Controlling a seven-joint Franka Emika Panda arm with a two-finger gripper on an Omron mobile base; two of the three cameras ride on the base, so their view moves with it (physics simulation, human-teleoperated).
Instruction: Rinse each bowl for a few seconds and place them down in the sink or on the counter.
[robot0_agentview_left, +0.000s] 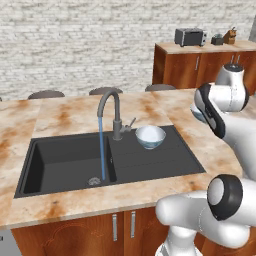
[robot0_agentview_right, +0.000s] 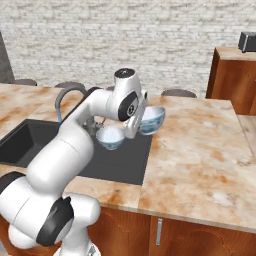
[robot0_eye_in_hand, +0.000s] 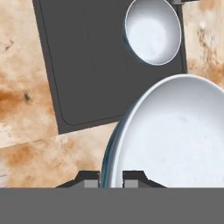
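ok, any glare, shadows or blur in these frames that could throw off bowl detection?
Left base view: flat, even rendered light, no glare; the bowl on the drainboard is sharp, the water stream a plain blue line. Right base view: the held bowl is partly masked by the arm. Hand view: that bowl's white inside looks washed out and soft, its rim between the tool fingers.

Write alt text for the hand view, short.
Close up, the claw pinches the rim of a white bowl held above the beige marble counter. Beyond it, a second white bowl sits on the flat drainboard of the black sink.
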